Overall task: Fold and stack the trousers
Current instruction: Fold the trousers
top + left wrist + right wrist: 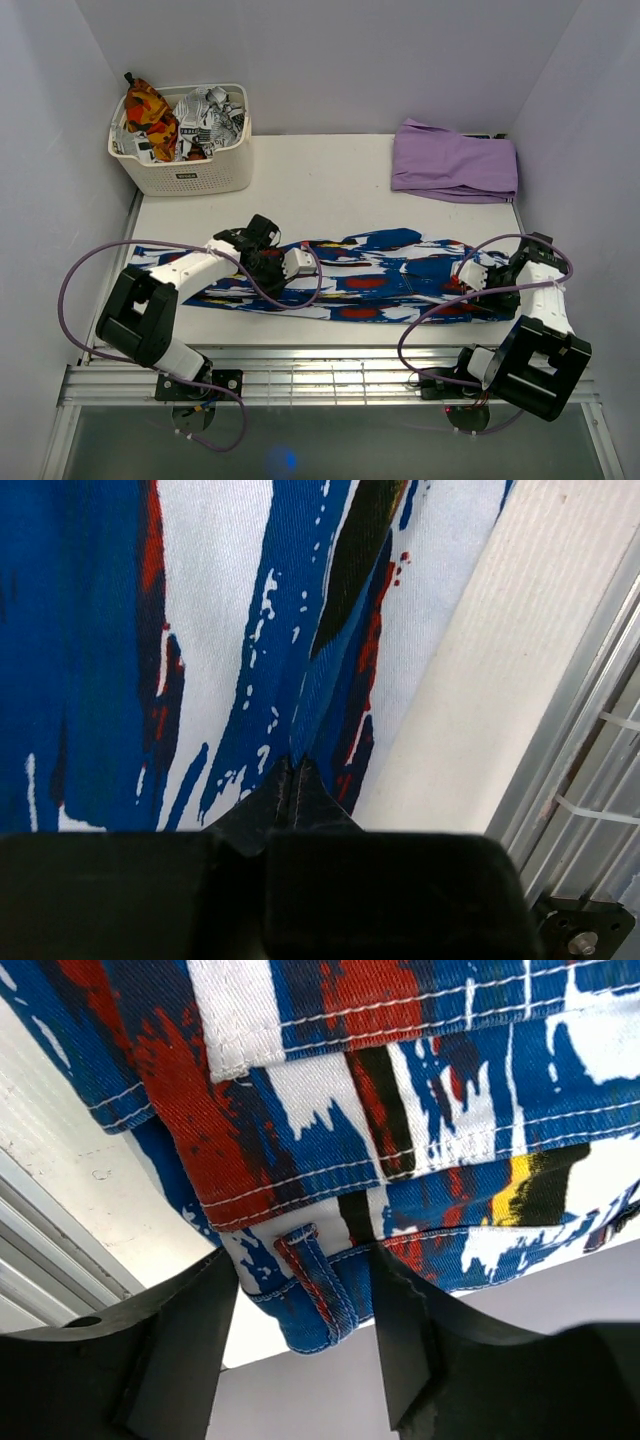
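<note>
Trousers [380, 275]: flat along the table's [330, 190] near edge, between my arms.
Left gripper [293, 780]: clamped on a leg crease (to lift for folding, I reckon).
Right gripper [305, 1265]: fingers apart, straddling the waistband.

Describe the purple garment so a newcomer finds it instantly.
On the white table, look at the far right corner. Lying there, the lilac garment is plain, unlike the streaked blue trousers in front or the printed clothes in the basket.
</note>
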You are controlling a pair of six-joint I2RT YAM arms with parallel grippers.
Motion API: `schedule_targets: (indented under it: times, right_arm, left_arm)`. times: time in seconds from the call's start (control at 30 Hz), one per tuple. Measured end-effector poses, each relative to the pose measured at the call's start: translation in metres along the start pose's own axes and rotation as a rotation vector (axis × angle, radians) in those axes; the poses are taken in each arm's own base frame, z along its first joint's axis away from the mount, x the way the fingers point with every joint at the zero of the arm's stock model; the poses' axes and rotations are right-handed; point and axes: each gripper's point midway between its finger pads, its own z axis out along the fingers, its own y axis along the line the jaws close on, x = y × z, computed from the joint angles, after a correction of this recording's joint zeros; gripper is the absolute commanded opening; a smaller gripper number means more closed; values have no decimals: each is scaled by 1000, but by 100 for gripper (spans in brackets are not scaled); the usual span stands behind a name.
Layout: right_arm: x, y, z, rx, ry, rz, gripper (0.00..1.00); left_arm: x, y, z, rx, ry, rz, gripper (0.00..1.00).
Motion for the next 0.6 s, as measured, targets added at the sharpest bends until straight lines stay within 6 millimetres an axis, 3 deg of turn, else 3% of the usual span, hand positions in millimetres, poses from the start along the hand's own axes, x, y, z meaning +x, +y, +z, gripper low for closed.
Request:
schedule_targets:
  times: [0.07, 0.1, 0.17, 0.37, 0.6]
  right_arm:
    - [0, -1, -1, 7, 1, -5, 62]
    - [0, -1, -1, 8, 1, -6, 72]
    - [0, -2, -2, 11, -1, -7, 79]
    - [-5, -16, -14, 53, -27, -26, 78]
    - [-3, -18, -8, 71, -25, -39, 79]
  left_arm:
    - [-3, -2, -6, -7, -13, 7, 0]
    - [-4, -2, -8, -11, -19, 10, 0]
    - [-6, -5, -12, -12, -28, 13, 0]
    - [-6, -9, -14, 3, -30, 3, 0]
    - [-13, -6, -20, 2, -45, -23, 0]
